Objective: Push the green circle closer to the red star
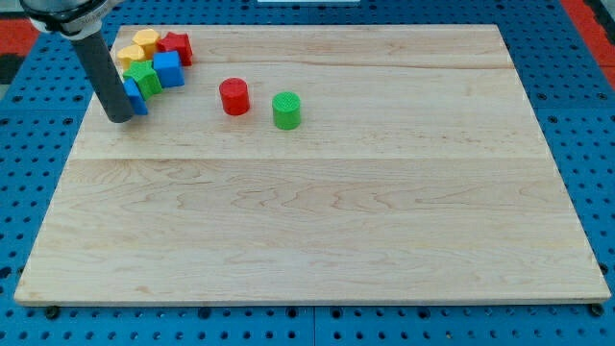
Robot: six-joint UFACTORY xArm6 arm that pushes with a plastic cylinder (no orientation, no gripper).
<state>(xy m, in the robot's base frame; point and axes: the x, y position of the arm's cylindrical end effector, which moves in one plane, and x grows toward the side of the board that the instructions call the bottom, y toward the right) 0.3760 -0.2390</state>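
Observation:
The green circle [286, 110] stands on the wooden board, right of the red circle [233, 96]. The red star [176, 46] lies at the view's top left, in a cluster of blocks. My tip [118, 117] rests at the board's left side, touching a partly hidden blue block [136, 97] at the cluster's lower end. The tip is far to the left of the green circle.
The cluster also holds two yellow blocks [146, 40] [131, 56], a blue cube [167, 68] and a green block [145, 78]. The wooden board [317, 211] lies on a blue pegboard [29, 163].

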